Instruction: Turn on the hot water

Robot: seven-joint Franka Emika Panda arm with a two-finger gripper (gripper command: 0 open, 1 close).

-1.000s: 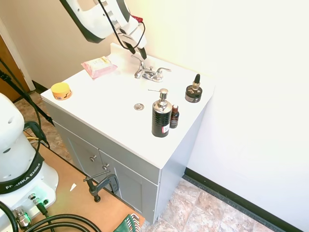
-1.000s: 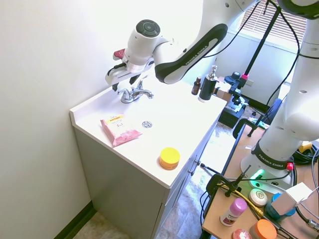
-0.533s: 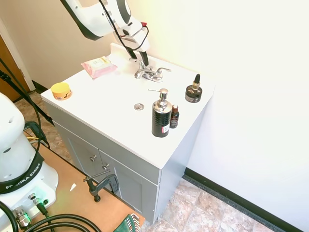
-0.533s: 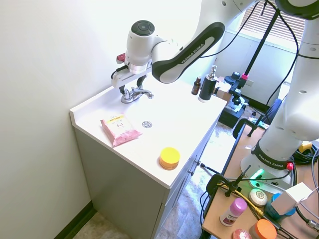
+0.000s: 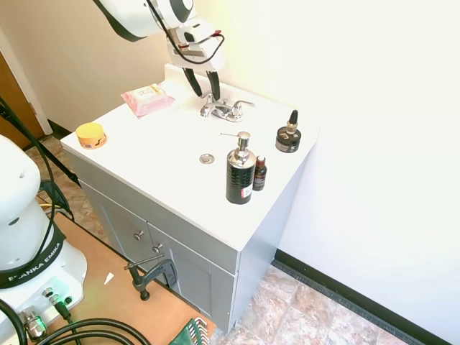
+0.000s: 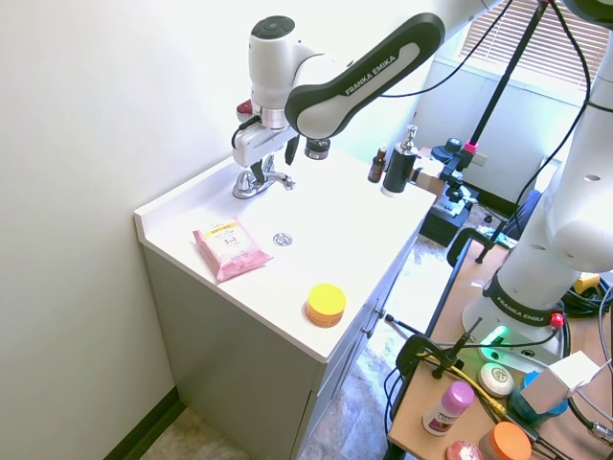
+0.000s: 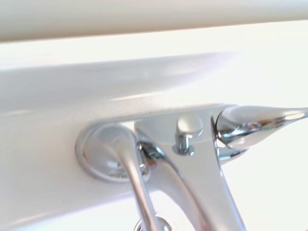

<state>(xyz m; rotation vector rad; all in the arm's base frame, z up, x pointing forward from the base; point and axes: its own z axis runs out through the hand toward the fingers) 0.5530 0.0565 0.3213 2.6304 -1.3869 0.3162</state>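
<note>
Your pincer (image 5: 203, 92), fingers apart, straddles the faucet's (image 5: 223, 109) left lever (image 5: 207, 106): close gently, then swing it open.

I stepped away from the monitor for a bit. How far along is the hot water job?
Done: the gripper has reached the faucet, fingers open, tips down around the left-hand lever.
In hand: lining up on that lever; whether a finger touches it can't be told.
Left: turning the lever. No water shows at the spout, and the drain area looks dry.
</note>
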